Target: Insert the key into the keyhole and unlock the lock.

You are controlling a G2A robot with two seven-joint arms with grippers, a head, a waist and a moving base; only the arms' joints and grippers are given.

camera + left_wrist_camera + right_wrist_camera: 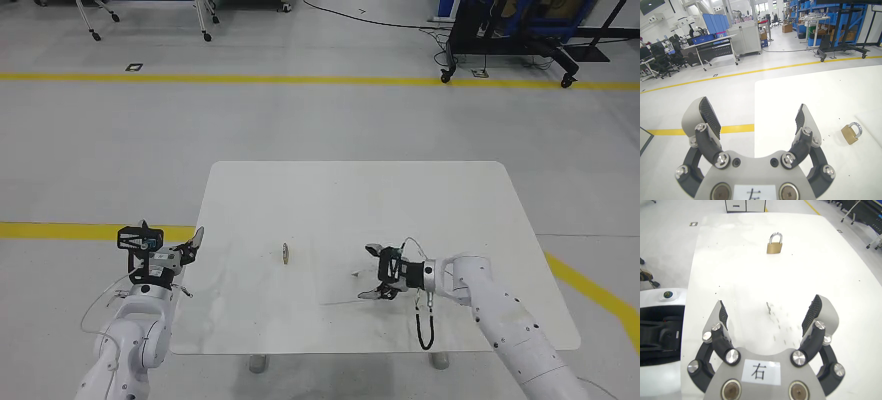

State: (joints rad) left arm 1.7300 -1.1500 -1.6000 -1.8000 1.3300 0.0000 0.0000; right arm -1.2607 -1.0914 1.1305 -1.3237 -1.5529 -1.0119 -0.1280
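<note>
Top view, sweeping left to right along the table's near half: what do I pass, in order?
left pincer, open at the table's left edge → lock → key → right pincer, open just behind the key.

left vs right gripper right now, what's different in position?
Left gripper hangs at the white table's left edge, partly over floor; right gripper hangs over the tabletop. Small grey metal key lies close before right gripper; left gripper's nearest thing is the brass padlock, well apart. Both open, holding nothing.
</note>
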